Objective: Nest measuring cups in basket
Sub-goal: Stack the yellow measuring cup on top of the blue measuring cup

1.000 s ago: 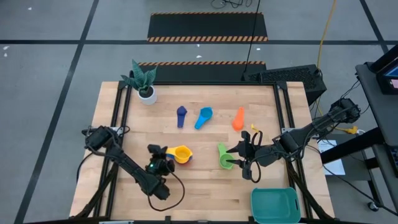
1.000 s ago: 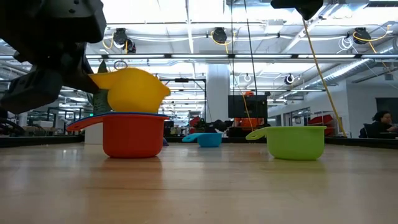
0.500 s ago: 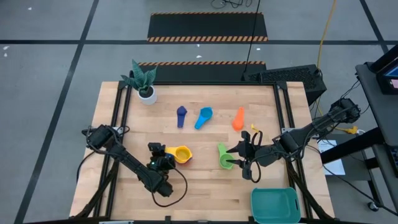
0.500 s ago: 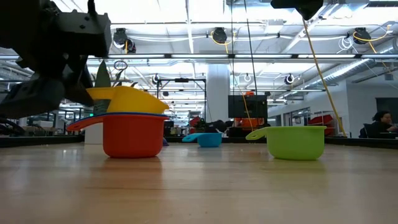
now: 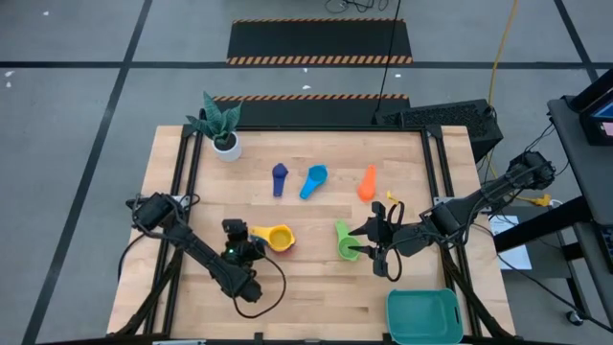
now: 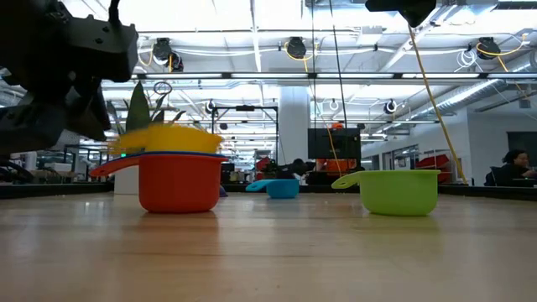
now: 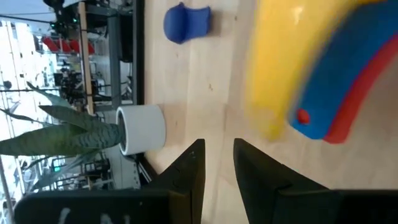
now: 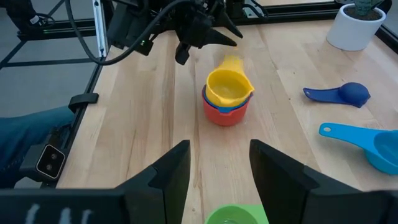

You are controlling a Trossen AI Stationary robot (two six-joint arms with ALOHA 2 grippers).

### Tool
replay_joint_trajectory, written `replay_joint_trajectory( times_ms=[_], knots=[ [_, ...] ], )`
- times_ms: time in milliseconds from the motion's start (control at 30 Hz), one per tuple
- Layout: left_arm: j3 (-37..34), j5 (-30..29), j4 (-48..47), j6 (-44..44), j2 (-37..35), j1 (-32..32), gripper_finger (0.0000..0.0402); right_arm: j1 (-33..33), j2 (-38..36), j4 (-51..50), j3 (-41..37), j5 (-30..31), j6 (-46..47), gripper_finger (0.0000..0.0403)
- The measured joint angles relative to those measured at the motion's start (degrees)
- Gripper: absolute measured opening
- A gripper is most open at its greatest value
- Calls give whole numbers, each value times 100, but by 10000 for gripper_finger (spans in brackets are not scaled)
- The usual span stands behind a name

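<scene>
the basket [image 5: 424,315] shows only from above, well apart from the stacked yellow cup [image 5: 279,237], which sits nested just beside the left gripper [image 5: 236,241], fingers narrowly apart and empty. right gripper [image 5: 368,240] stands open over the green cup [image 5: 347,243].

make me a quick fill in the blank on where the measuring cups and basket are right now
1. The yellow cup sits nested on top of a blue cup inside the ____ cup.
2. The basket holds ____ cups.
3. The white pot holds a ____.
4. The green cup lies beside the ____ end effector.

Missing words: red; no; plant; right
</scene>
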Motion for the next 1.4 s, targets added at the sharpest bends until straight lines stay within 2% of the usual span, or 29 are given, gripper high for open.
replay_joint_trajectory(
  times_ms=[300, 567, 667, 933, 1033, 1167, 1300, 1400],
  knots=[
    [1, 301, -279, -418, -33, -141, 88, 0, 0, -2, 0, 0, 0, 160],
    [48, 346, -239, -1206, -683, -251, 88, 2, 2, -11, 0, 0, 11, 160],
    [50, 347, 127, -1259, -996, -300, 88, 2, 2, -11, 0, 0, 17, 160],
    [50, 550, 1741, 898, -1714, -142, 95, 2, 2, 9, 0, -2, 20, 160],
    [50, 541, 2019, 1551, -1802, 23, 136, 2, 2, 8, -1, -4, 14, 160],
    [49, 584, 2053, 2145, -1813, 260, 228, 2, 2, 2, -1, -19, 6, 160],
    [-78, 1202, 2158, 2739, -1818, 533, 307, 2, 2, 2, -1, -150, 17, 160],
    [-270, 1384, 2429, 3025, -1816, 715, 338, 2, 2, 4, -2, -151, 17, 160]
  ],
)
